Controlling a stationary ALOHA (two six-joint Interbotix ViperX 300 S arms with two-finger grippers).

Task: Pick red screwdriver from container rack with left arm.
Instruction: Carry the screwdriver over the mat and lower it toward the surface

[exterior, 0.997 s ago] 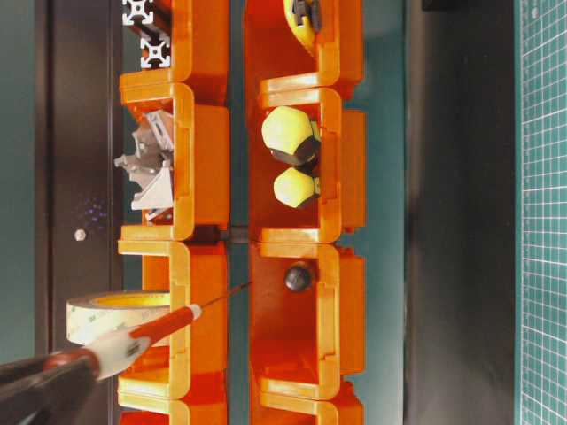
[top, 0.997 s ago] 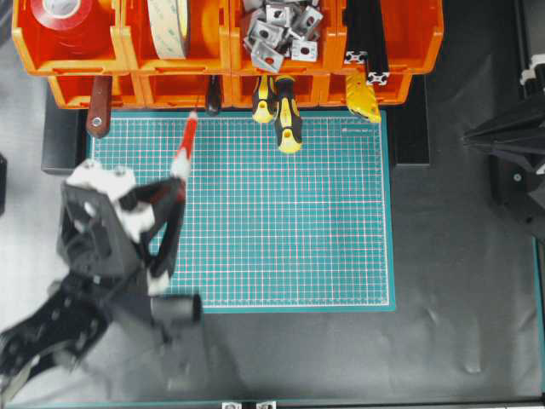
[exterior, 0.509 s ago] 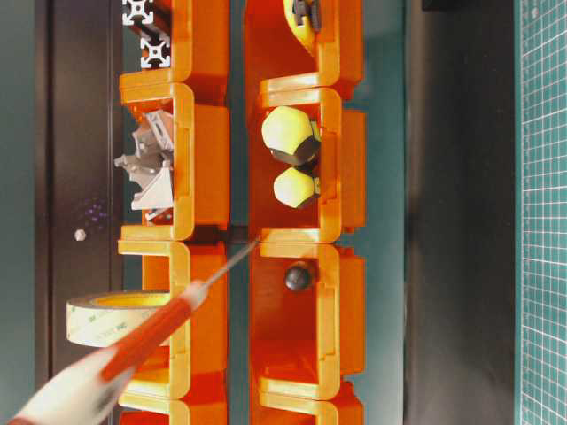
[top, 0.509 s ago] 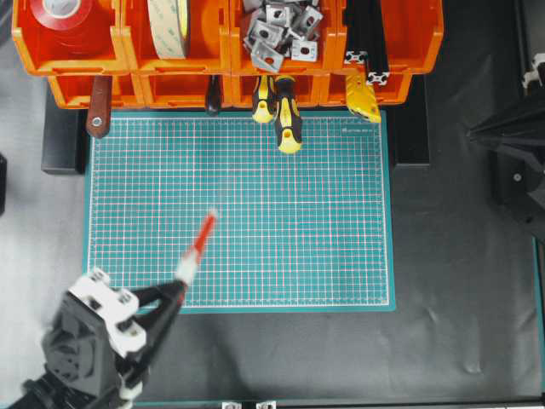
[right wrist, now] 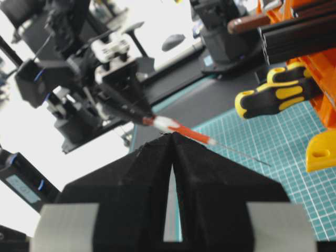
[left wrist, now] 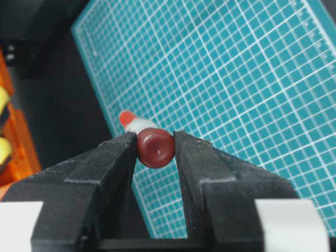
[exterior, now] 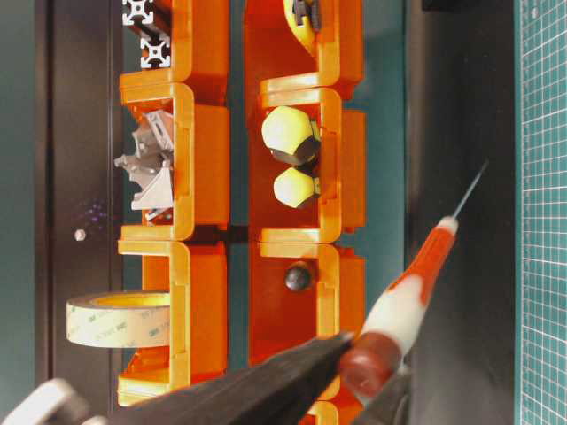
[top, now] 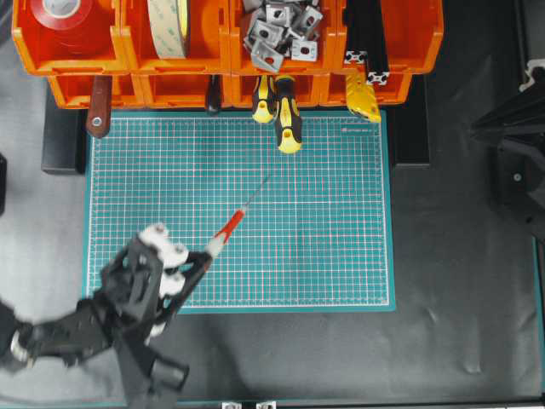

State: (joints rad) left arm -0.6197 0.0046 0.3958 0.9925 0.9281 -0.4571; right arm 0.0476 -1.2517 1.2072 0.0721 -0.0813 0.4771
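Our left pincer (top: 203, 260) clamps the red screwdriver (top: 226, 230) by its dark-red end cap, and in our left wrist view both black fingers (left wrist: 113, 157) press against that cap from either side. The screwdriver is clear of the container rack (top: 221, 51) and hangs over the green cutting mat (top: 324, 221), its thin silver shaft pointing up and to the right, toward the yellow-and-black screwdrivers (top: 285, 111) that stick out of the rack's lower tier. In the table-level view we see the white band and red handle rising from the fingertips, with the shaft tip well apart from the orange bins.

The rack sits along the far edge of the mat. Its upper bins hold a red tape roll (top: 64, 17), a pale tape roll (top: 170, 25), grey metal brackets (top: 277, 30) and black extrusions (top: 366, 38). A broad dark-red handle (top: 99, 106) protrudes from the lower tier at the left.

Our right pincer (right wrist: 172, 139) stays off to the side of the bench, its jaws drawn together with only a narrow slit between them and nothing held.
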